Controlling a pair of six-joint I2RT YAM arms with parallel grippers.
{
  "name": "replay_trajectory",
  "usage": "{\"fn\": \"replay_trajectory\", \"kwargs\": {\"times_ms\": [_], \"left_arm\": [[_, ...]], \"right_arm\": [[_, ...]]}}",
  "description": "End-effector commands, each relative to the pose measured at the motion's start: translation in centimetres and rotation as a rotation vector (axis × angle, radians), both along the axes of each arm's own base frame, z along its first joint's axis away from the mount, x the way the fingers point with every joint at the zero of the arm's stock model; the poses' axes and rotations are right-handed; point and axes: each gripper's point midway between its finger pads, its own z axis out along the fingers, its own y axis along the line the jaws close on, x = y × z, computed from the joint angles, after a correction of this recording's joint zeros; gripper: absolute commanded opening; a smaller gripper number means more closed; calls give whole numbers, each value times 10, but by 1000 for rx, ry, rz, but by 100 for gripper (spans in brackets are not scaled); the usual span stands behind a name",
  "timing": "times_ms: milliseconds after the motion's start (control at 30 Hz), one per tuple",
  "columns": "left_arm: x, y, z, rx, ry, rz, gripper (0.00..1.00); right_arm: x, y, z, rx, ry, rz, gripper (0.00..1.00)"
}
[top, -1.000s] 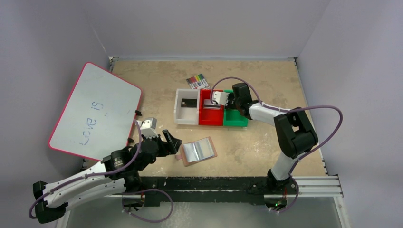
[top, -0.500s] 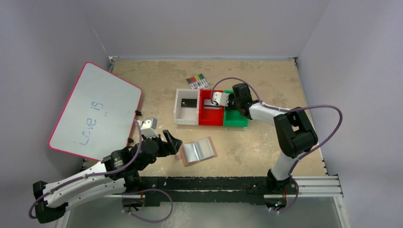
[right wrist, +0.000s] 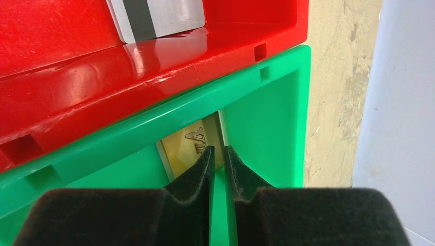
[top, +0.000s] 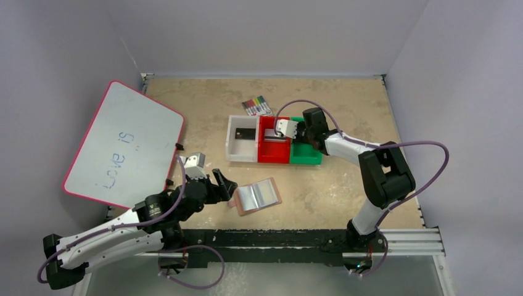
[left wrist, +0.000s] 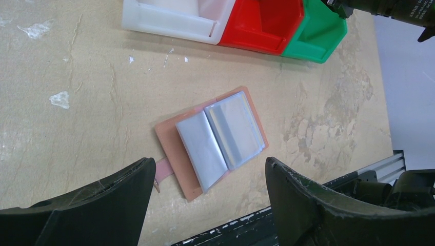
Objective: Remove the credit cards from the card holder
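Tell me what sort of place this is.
Probably a robot lab's test cell: a left arm and right arm bolted to a rail at a scuffed table, plain grey walls around it, and staged props: bins, whiteboard, markers.

**Card holder** (top: 258, 196): tan-brown bifold, lying open and flat on the table (top: 321, 185), slightly askew. Its two clear pockets face up with a silvery, pale-blue sheen, and a small tab projects from one short edge. **Credit cards**, all toward 12 o'clock from the card holder, one per bin: black card (top: 245, 132) lying flat in the white bin (top: 240, 155); silver-grey card (right wrist: 154, 18) with a dark stripe in the red bin (right wrist: 77, 77); gold card (right wrist: 190, 146), lettering upward, partly hidden, deep in the green bin (right wrist: 267, 113)
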Motion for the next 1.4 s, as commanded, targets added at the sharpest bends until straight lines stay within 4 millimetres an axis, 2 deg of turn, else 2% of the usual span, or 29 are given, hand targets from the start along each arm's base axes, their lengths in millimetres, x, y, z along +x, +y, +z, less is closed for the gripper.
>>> {"fn": "replay_trajectory", "kwargs": {"times_ms": [0, 267, 567, 600, 700, 867, 1167, 1267, 1367], "left_arm": [[2, -7, 18, -54, -24, -5, 78], [2, -3, 19, -58, -25, 3, 77], [1, 0, 18, -53, -26, 11, 77], [2, 0, 18, -53, -26, 12, 77], [1, 1, 17, -49, -25, 12, 77], [1, 0, 16, -49, -24, 12, 77], [1, -1, 15, -54, -23, 7, 77], [1, -1, 14, -53, -21, 6, 77], [1, -2, 14, -58, -21, 6, 77]], "right_arm": [[3, 3, 10, 30, -15, -8, 14], [12, -1, 5, 22, -42, -46, 14], [28, -2, 20, 41, -133, -87, 4], [25, -6, 16, 31, -136, -97, 3], [28, -16, 26, 4, -206, -124, 0], [28, -17, 42, 18, -259, -132, 0], [22, -17, 52, 49, -281, -125, 0], [18, -12, 52, 81, -266, -111, 10], [14, -8, 49, 116, -234, -117, 12]]}}
